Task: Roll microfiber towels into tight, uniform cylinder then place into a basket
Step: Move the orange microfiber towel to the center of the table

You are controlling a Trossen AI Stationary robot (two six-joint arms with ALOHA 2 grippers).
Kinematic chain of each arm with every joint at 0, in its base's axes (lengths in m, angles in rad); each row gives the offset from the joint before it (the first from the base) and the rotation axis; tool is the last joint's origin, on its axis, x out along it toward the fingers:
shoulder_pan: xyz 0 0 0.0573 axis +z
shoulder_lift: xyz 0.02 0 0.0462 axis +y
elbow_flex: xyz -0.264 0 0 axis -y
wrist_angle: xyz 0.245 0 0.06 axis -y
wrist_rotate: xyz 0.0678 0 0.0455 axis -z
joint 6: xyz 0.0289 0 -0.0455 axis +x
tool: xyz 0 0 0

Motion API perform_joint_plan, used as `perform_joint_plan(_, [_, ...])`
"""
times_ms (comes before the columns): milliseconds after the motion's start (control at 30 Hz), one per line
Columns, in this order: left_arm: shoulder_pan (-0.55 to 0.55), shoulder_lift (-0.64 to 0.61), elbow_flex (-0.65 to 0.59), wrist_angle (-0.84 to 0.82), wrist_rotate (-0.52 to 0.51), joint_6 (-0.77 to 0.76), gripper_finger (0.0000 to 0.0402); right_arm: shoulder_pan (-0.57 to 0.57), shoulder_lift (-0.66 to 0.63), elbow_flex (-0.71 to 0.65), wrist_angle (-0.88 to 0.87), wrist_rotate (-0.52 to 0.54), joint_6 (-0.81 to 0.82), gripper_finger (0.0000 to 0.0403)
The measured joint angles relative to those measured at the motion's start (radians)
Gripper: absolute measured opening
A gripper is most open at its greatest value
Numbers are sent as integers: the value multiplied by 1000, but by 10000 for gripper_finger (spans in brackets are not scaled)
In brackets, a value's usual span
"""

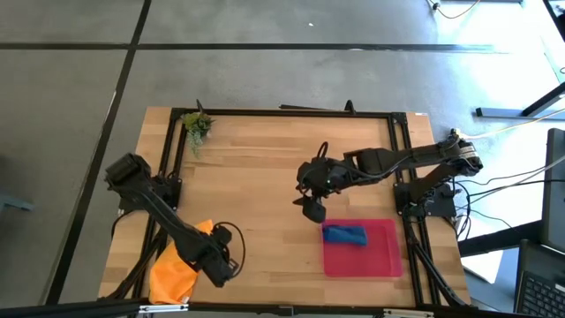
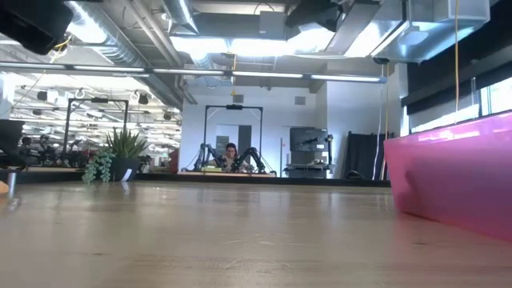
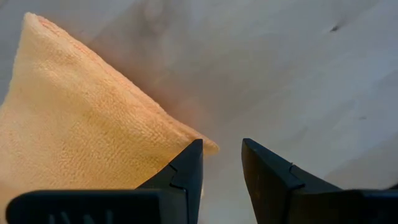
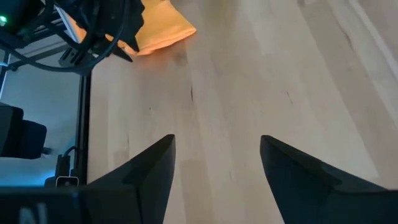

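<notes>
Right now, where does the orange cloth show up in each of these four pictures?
High view: orange cloth at the table's lower left, beside the left pincer.
Low view: a sliver at the far left edge.
Left wrist view: fills the left side.
Right wrist view: top left, partly behind the left arm.
Shared landmark: the left pincer, next to the cloth.

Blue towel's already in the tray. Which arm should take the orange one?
Left. The left gripper sits right at a corner of the orange towel, fingers slightly apart with nothing between them. The right gripper hangs open over bare table beside the red tray, which holds the rolled blue towel.
</notes>
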Motion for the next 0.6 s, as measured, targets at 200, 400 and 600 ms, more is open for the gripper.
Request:
perform_joint_plan(200, [1, 19, -1, -5, 0, -15, 102, 0, 0, 0, 0, 0, -1, 234])
perform_joint_plan(400, [1, 17, -1, -65, 2, -71, 102, 0, 0, 0, 1, -1, -1, 234])
perform_joint_plan(600, [1, 17, -1, -117, 19, -71, 102, 0, 0, 0, 4, -1, -1, 234])
